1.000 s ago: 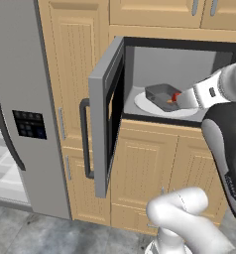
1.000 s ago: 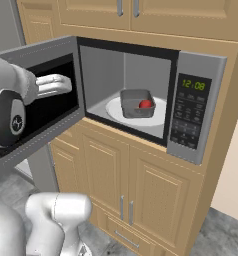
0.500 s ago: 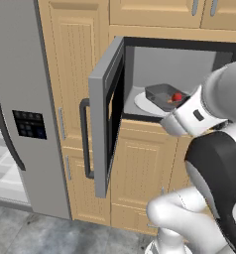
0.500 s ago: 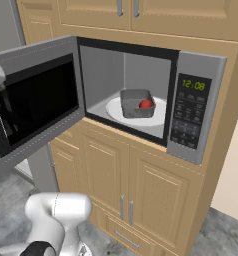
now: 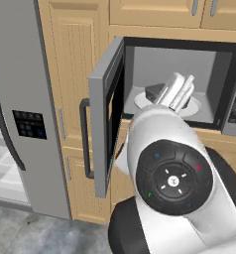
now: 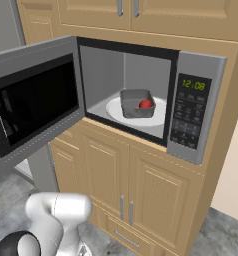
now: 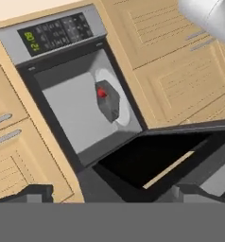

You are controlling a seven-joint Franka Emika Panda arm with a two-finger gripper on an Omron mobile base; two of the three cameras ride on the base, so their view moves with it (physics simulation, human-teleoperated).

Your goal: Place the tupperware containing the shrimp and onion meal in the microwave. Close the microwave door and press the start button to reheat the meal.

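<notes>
The microwave (image 6: 198, 67) stands open, built into the wooden cabinets. Inside it the grey tupperware (image 6: 136, 102) rests on the white turntable plate (image 6: 115, 111), with the red onion (image 6: 146, 104) showing in the tub; the shrimp is too small to make out. The hand view shows the same tupperware (image 7: 109, 101) and onion (image 7: 101, 93) from some way back. The microwave door (image 6: 33, 97) hangs wide open to the left, its dark bar handle (image 5: 84, 139) on the outer face. My gripper (image 7: 115, 193) is open and holds nothing, back from the cavity over the door (image 7: 157, 163).
The tall grey fridge (image 5: 21, 99) stands left of the door. The keypad strip (image 6: 190, 115) sits on the microwave's right side. Wooden cabinet doors (image 6: 141, 195) run below and above. My own arm (image 5: 172, 178) blocks much of the left base view.
My arm has drawn back from the cavity, taken the gripper out of the right base view and swung close before the left base camera. The tupperware and open door have not moved.
</notes>
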